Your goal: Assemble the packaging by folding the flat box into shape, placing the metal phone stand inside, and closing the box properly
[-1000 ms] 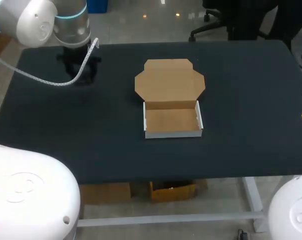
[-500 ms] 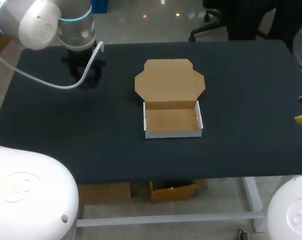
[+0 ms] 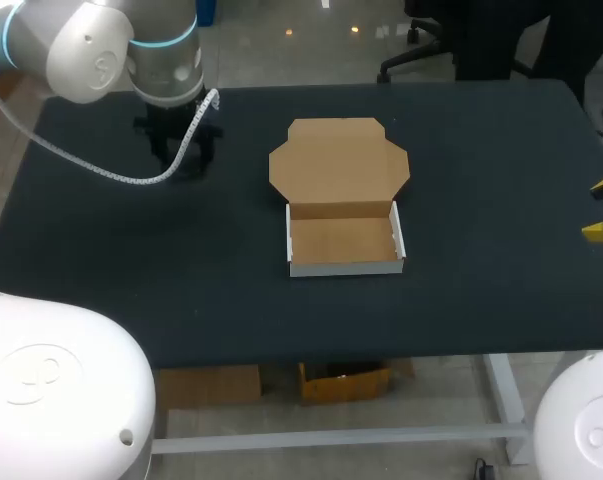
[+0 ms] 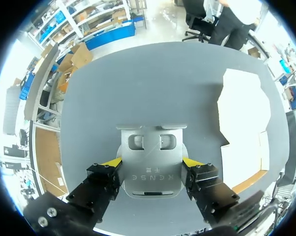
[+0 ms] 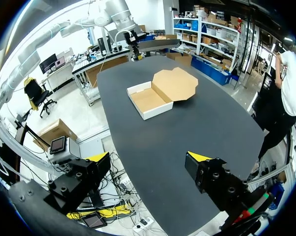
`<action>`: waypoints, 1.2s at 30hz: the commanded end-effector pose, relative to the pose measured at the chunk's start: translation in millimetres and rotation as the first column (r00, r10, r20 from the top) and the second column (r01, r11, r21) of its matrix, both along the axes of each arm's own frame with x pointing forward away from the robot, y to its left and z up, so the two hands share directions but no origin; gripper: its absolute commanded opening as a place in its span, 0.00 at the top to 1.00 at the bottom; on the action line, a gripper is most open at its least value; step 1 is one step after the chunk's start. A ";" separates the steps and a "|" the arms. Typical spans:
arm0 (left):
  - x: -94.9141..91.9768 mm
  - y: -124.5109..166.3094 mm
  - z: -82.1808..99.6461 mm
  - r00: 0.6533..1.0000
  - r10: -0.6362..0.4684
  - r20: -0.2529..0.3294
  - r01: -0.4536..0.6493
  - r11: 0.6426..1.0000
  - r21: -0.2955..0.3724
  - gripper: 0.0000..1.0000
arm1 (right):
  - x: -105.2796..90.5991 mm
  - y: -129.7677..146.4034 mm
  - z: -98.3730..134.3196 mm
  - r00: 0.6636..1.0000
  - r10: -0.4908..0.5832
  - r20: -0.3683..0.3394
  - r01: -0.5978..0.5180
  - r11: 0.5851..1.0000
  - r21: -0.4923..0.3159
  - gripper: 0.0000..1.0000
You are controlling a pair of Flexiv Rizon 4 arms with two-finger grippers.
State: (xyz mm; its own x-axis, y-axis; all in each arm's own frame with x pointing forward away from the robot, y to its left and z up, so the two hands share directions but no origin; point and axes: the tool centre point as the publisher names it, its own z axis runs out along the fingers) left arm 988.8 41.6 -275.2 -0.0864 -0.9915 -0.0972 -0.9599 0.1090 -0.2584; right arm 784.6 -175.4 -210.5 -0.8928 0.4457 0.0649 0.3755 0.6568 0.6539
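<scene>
The cardboard box [image 3: 343,243] stands folded into a shallow tray at the table's middle, with its brown lid [image 3: 339,165] lying flat behind it. My left gripper [image 3: 180,158] hangs over the far left of the table, left of the box. In the left wrist view this gripper [image 4: 151,162] is shut on the grey metal phone stand [image 4: 150,147], one yellow tip at each side of it, with the box [image 4: 243,113] off to one side ahead. My right gripper [image 3: 601,208] stands open at the table's right edge. In the right wrist view the gripper [image 5: 148,157] holds nothing and the box [image 5: 150,101] lies far ahead.
A white cable [image 3: 111,170] loops down from my left arm above the table's left part. The dark tabletop [image 3: 481,290] is bare around the box. My arms' white bases fill the two near corners.
My left arm has carried the stand to the right, nearer the box. The right gripper's yellow tips have come a little further in over the table's right edge.
</scene>
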 end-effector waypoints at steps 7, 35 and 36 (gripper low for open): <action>-8.9 -18.1 3.7 0.999 -0.037 -0.003 0.037 0.999 0.004 1.00 | 1.9 -0.5 0.4 1.000 0.005 -0.004 -0.005 1.000 0.003 0.00; -46.6 -112.3 -4.9 0.971 -0.239 -0.028 0.238 0.971 -0.037 1.00 | 1.9 -0.5 0.4 1.000 0.005 -0.004 -0.005 1.000 0.003 0.00; -47.1 -114.3 -5.2 0.969 -0.244 -0.030 0.243 0.969 -0.038 1.00 | 1.9 -0.5 0.4 1.000 0.005 -0.004 -0.005 1.000 0.003 0.00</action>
State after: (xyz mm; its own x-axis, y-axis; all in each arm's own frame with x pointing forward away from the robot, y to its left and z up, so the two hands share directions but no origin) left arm 941.2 -66.2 -279.3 -0.3288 -0.9433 -0.0454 -0.9136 0.3299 -0.2379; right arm 787.3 -175.4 -211.1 -0.8943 0.4422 0.0686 0.3751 0.6571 0.6539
